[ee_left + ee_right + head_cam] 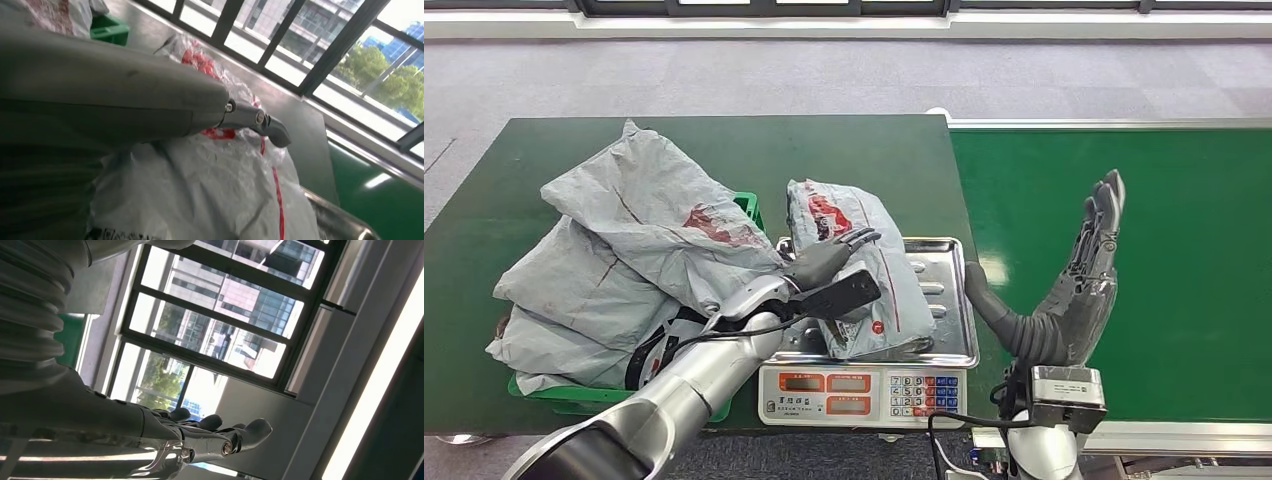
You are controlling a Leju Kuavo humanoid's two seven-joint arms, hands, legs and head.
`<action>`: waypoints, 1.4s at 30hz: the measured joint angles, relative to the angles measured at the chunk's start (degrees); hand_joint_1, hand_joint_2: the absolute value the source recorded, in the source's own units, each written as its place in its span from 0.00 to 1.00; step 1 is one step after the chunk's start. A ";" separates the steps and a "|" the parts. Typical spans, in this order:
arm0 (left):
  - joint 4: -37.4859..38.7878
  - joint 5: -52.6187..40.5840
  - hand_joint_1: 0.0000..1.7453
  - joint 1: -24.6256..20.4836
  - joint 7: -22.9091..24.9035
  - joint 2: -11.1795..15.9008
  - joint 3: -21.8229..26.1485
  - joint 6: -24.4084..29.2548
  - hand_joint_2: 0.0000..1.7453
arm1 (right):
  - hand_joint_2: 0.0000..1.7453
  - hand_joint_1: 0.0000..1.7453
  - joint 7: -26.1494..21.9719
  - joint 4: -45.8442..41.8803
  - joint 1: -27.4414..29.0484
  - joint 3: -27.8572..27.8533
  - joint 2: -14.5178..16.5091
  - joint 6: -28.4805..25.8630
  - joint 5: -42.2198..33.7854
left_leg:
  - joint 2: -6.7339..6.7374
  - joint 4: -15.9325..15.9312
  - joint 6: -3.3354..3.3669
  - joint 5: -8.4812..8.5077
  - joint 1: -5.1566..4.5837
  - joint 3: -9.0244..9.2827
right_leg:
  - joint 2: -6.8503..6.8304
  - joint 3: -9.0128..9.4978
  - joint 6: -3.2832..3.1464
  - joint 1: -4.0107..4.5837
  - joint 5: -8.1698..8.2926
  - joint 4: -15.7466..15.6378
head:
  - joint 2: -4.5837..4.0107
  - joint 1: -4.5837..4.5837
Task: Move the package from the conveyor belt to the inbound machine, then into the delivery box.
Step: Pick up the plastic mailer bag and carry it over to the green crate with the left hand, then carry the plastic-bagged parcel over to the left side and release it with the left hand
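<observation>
A grey plastic package (pixel 892 285) with red print lies on the steel tray (pixel 951 300) of the weighing machine (pixel 854 393). My left hand (pixel 829 262) reaches over it from the left, fingers stretched out along its top; I cannot see a grip. The left wrist view shows the index finger extended just above the crinkled package (pixel 215 185). My right hand (pixel 1079 280) is raised upright beside the tray's right edge, over the green conveyor belt (pixel 1184 250), fingers straight and holding nothing. In the right wrist view the right hand (pixel 150 435) points up toward windows.
A green delivery box (pixel 749 205) at the left is piled with several large grey packages (pixel 654 220) that overflow its rim. Box and machine stand on a dark green table (pixel 844 150). The belt's metal rail (pixel 1114 124) runs along the far side.
</observation>
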 joint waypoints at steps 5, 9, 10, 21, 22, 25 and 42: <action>3.49 0.56 1.00 -1.03 -0.14 -0.23 -2.40 -2.27 1.00 | 1.00 0.00 -0.02 0.39 0.12 0.00 -0.05 0.51 -0.10 | -0.03 0.00 0.00 0.01 0.00 0.01 | 0.00 0.04 0.00 0.00 0.00 0.00 | 0.00 0.00; 4.69 0.76 1.00 -1.85 -0.91 -0.17 -3.84 -2.33 1.00 | 1.00 0.00 -0.02 0.53 0.13 0.00 -0.05 0.62 -0.08 | -0.09 0.00 0.01 0.02 0.00 0.01 | -0.03 0.08 0.00 0.00 0.00 0.00 | 0.00 0.00; 4.84 0.93 1.00 -2.06 -1.00 -0.13 -4.04 -2.09 1.00 | 1.00 0.00 -0.01 0.52 0.16 0.00 -0.05 0.62 -0.05 | -0.09 0.00 0.01 0.02 0.00 0.01 | -0.03 0.08 0.00 0.00 0.00 0.00 | 0.00 0.00; 0.90 0.79 1.00 -3.11 -0.30 2.95 -4.22 11.62 1.00 | 1.00 0.00 -0.01 0.51 0.76 0.00 -0.05 0.82 0.09 | -0.05 0.00 -0.03 0.04 0.01 0.01 | -0.01 0.03 0.00 0.01 0.00 0.02 | 0.00 0.00; 0.35 0.28 1.00 -3.12 -0.08 3.23 -4.24 12.61 1.00 | 1.00 0.00 -0.01 0.51 0.76 0.00 -0.05 0.82 0.09 | -0.06 0.00 -0.03 0.04 0.01 0.00 | -0.01 0.02 0.00 0.01 0.00 0.03 | 0.00 0.00; -2.69 -4.90 1.00 -3.00 2.19 4.58 -4.39 20.62 1.00 | 1.00 0.00 0.04 0.48 0.76 0.00 -0.04 0.86 0.09 | -0.02 0.00 -0.04 0.05 0.01 -0.01 | 0.00 0.01 -0.01 0.01 0.01 0.05 | 0.00 0.00; -34.05 -46.32 1.00 -11.49 52.30 26.09 -19.07 38.65 1.00 | 1.00 0.00 -1.92 0.49 3.08 0.00 -0.05 1.38 -1.55 | -0.05 -0.04 -0.13 0.10 0.06 -0.04 | 0.01 -0.06 -0.07 0.05 -0.02 0.09 | 0.00 -0.01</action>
